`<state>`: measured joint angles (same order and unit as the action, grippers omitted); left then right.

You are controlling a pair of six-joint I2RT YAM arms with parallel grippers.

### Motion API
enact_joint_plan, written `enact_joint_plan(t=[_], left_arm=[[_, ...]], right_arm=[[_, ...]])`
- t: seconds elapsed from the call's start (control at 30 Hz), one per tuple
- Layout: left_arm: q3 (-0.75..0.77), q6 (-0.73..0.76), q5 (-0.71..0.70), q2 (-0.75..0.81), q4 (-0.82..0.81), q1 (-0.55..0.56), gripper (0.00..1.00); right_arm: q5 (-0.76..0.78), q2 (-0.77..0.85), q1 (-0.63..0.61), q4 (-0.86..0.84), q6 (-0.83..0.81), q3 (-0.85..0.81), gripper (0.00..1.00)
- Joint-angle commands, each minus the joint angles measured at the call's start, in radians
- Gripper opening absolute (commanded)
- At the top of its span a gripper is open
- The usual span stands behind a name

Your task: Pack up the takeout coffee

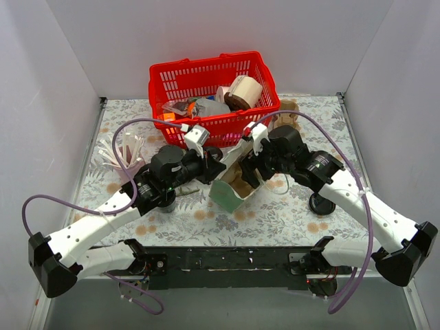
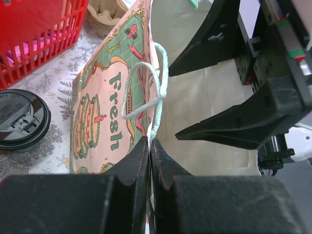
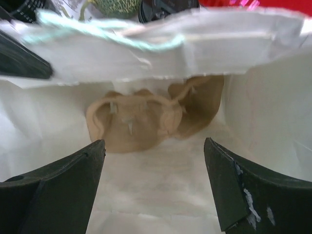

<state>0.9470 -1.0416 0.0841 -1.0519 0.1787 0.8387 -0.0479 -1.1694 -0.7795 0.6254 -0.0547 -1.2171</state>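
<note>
A paper bag [image 1: 230,192] printed "Fresh" [image 2: 109,112] stands upright in the middle of the table, its mouth facing up. My left gripper [image 2: 150,144] is shut on the bag's rim, just below the mint string handle [image 2: 157,87]. My right gripper [image 3: 153,142] is open, with both fingers inside the bag's mouth and nothing between them. A tan pulp cup carrier [image 3: 139,122] rests deep in the bag, ahead of the right fingertips. In the left wrist view the right gripper's black fingers [image 2: 229,124] spread across the bag's pale interior.
A red basket [image 1: 206,72] full of items stands at the back. Another pulp carrier [image 1: 285,113] sits to its right. Black lids [image 1: 322,203] lie at the right, and one black lid [image 2: 22,119] lies left of the bag. Straws [image 1: 120,151] lie at the left.
</note>
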Motion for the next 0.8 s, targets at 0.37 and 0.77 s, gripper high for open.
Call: enact_joint_plan(t=[0.37,0.77], left_arm=[[-0.134,0.066,-0.126,0.122,-0.173,-0.004,0.00],[-0.227,0.098,0.120,0.202,-0.246,-0.003,0.00]], right_arm=[[-0.032,0.197,-0.003,0.005,-0.145,0.252,0.90],[-0.113,0.263,-0.003,-0.069,-0.215,0.294,0.91]])
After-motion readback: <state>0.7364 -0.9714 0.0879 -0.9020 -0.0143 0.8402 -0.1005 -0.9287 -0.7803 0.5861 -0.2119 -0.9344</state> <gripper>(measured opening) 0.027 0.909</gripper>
